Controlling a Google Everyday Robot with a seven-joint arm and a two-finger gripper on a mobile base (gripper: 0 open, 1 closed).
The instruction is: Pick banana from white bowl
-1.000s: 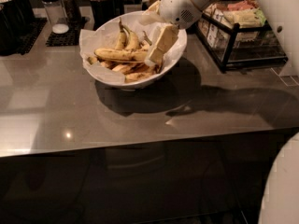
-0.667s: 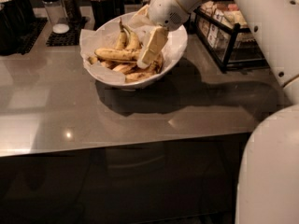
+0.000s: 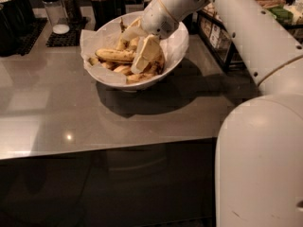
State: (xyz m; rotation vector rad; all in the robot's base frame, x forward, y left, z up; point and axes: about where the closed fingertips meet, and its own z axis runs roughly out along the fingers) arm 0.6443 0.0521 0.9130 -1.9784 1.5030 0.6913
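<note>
One hand (image 3: 145, 56) in white bowl (image 3: 176, 46), beside banana (image 3: 115, 56)

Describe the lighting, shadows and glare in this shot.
Camera view: dim, warm light. The white bowl throws a broad dark shadow onto the counter, below it and to its right. A small glare spot shines near the counter's front edge. The pale arm and the gripper, inside the bowl just right of the banana, look brightest. The background is dark.
</note>
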